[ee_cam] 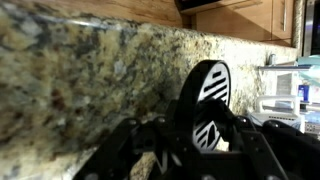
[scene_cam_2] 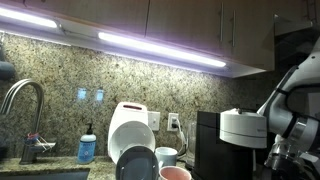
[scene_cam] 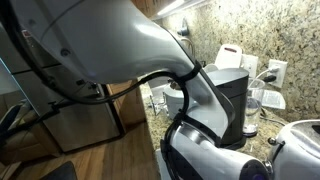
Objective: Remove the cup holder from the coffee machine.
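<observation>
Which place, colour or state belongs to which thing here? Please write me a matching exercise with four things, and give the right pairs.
Things:
1. cup holder
2. faucet
3. bottle
4. coffee machine

Place, colour or state:
a. blue
b. has a silver-grey head
c. stands on edge in the tool
d. curved metal, far left in an exterior view

Pairs: 1-c, 2-d, 3-a, 4-b.

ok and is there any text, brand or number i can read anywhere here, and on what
No text can be read in any view.
coffee machine: no legible brand or label.
blue bottle: any print is too small and blurred to read.
cup holder: only slots, no text.
</observation>
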`<state>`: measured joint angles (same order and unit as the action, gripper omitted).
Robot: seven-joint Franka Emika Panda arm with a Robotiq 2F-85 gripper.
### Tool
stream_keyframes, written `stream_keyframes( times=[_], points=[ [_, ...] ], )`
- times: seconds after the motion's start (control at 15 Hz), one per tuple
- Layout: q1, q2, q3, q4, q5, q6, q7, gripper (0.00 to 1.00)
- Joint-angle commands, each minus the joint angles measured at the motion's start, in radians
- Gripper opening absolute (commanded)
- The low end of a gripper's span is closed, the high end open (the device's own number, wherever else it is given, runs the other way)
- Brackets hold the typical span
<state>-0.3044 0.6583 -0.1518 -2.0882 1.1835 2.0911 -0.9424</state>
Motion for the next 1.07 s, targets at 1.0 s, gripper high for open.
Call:
stream_keyframes(
  times=[1.0],
  points=[
    [-0.008, 0.067, -0.016, 0.053, -0.195, -0.100, 0.019, 0.15]
  ],
)
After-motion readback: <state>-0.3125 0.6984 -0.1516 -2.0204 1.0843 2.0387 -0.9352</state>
